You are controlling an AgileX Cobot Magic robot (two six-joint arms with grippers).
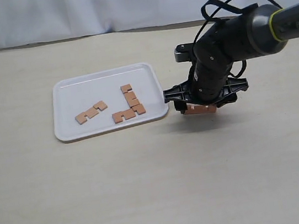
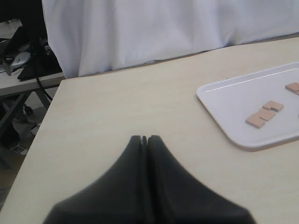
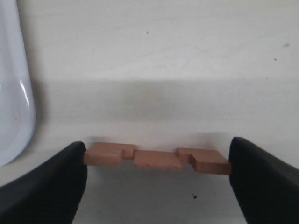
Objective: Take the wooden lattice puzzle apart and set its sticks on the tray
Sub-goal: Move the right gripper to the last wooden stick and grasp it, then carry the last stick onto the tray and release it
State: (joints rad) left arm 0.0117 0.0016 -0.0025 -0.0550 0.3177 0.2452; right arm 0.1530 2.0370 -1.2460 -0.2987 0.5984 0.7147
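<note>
The white tray (image 1: 68, 90) lies left of centre on the table and bears three loose notched sticks: one at its left (image 1: 90, 113), one upright (image 1: 131, 97) and one (image 1: 128, 114) at its front right. No assembled lattice puzzle shows. My right gripper (image 1: 201, 108) hovers just off the tray's right edge, shut endwise on a fourth reddish-brown stick (image 3: 156, 158), which is held level above the table between both fingertips (image 3: 70, 177). My left gripper (image 2: 145, 138) is shut with nothing in it, over bare table away from the tray (image 2: 224, 100).
The pale wooden table (image 1: 149, 190) ends at a white curtain (image 1: 68, 12) along the back. In the left wrist view the table's edge (image 2: 44, 126) drops off to clutter and cables beyond it.
</note>
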